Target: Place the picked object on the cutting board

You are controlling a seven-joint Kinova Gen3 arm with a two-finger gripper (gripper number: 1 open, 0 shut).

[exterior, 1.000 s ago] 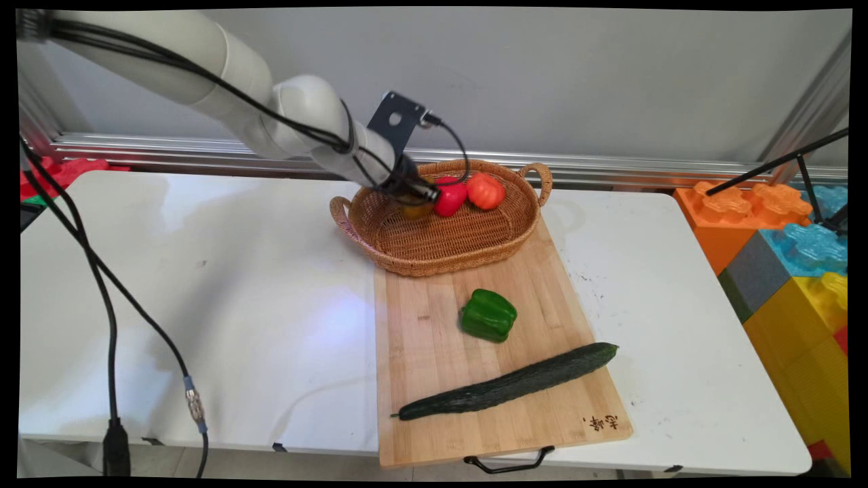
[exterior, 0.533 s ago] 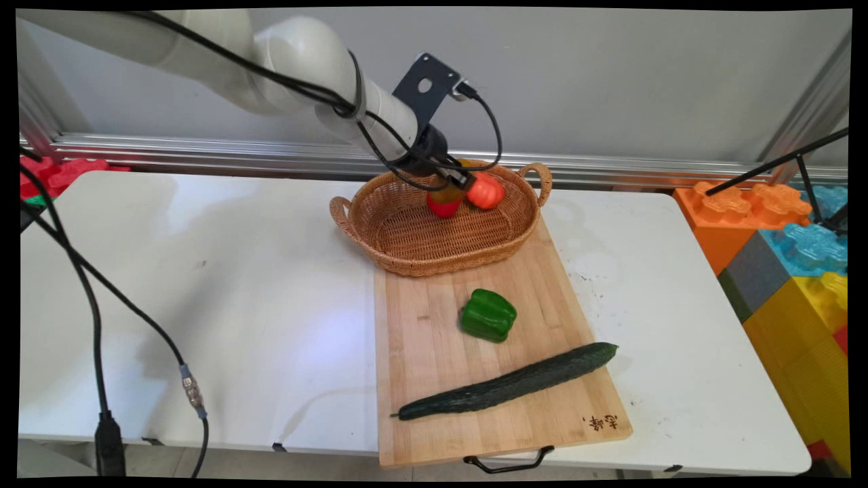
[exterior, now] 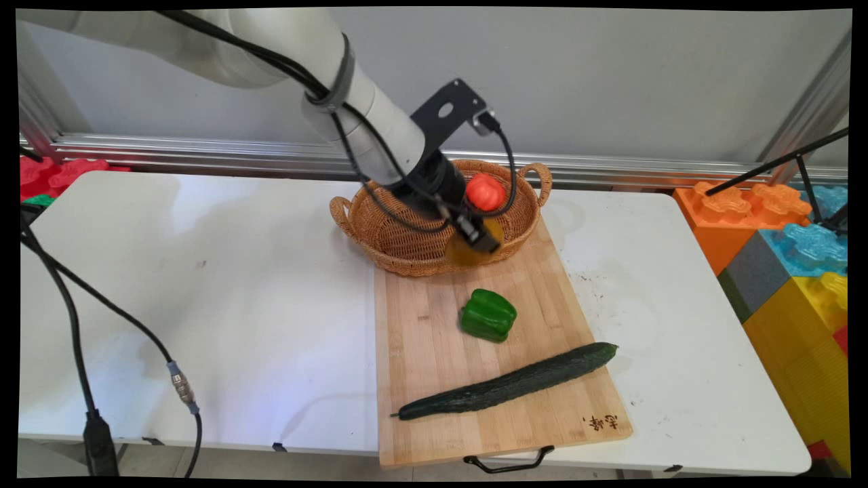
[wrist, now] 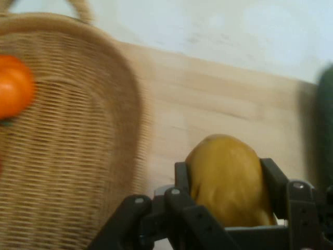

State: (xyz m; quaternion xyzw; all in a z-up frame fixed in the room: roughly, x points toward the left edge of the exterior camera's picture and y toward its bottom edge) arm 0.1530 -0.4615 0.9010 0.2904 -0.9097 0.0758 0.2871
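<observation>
Since the earlier frames the claw [exterior: 477,238] has been carried from the left interior of the basket [exterior: 380,234], across its middle, to the basket's near right rim, and the yellow-brown fruit [exterior: 468,252] has been carried with it. The red pepper seen in the basket earlier is hidden behind the arm in the main view.

Black cables [exterior: 81,339] are hung past the worktop's [exterior: 203,285] left edge. The basket is set at the far middle of the worktop, with its near side resting on the far end of the cutting board [exterior: 434,379]. The claw is closed on the yellow-brown fruit; in the hand view the fruit [wrist: 229,177] is gripped between the two fingers [wrist: 273,182], above bare board just outside the basket wall [wrist: 78,156]. An orange pumpkin-shaped vegetable [exterior: 485,192] is seated inside the basket at its far right, beside the claw and apart from it; in the hand view it [wrist: 13,86] appears at the left edge.

On the cutting board, a green pepper [exterior: 488,315] is placed near the centre, between the basket and the cucumber [exterior: 508,383]. The cucumber is laid diagonally across the board's near half, its thicker end towards the right edge. Large coloured building blocks [exterior: 793,264] are stacked beyond the worktop's right edge.
</observation>
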